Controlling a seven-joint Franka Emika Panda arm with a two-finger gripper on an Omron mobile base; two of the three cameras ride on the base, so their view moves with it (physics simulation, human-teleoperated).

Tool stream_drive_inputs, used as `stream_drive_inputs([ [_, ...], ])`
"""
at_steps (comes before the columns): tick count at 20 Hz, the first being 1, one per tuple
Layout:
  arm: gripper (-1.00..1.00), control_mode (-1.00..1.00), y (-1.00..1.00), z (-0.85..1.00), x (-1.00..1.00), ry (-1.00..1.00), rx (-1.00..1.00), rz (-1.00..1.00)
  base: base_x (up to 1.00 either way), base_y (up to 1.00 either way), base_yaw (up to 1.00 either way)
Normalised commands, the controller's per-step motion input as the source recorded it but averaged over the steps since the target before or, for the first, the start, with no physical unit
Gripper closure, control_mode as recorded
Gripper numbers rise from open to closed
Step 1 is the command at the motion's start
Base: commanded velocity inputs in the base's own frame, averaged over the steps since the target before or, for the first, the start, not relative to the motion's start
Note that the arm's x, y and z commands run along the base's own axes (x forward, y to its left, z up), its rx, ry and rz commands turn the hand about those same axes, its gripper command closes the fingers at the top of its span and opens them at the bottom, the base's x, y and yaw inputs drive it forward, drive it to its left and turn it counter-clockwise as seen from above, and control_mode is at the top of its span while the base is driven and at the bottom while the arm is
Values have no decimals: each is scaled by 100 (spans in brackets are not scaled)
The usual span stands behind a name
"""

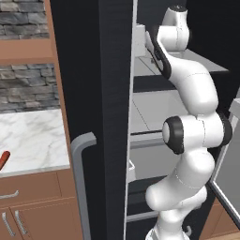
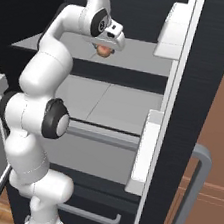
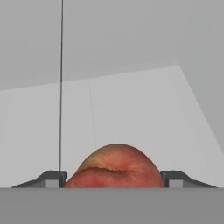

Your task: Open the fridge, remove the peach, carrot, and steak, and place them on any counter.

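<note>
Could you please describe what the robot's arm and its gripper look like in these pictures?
The arm is made of glossy white, rounded segments joined by dark, nearly black round joint caps, with a dark band near the wrist. No cables show. The gripper has two small dark grey fingers with flat, angular tips, seen in the hand view.

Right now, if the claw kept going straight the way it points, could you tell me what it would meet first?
The peach: it sits between the claw tips, on the fridge shelf. Whether they already touch it is unclear.
</note>
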Motion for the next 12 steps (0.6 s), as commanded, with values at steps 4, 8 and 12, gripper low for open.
stream_drive_inputs([
  [4, 100, -100, 0, -41, -32, 3, 0, -1, 0, 0, 0],
  [8, 100, -100, 0, -32, -41, 3, 0, 0, 0, 0, 0],
  [12, 100, -100, 0, 8, -44, -10, 0, 4, 0, 0, 0],
])
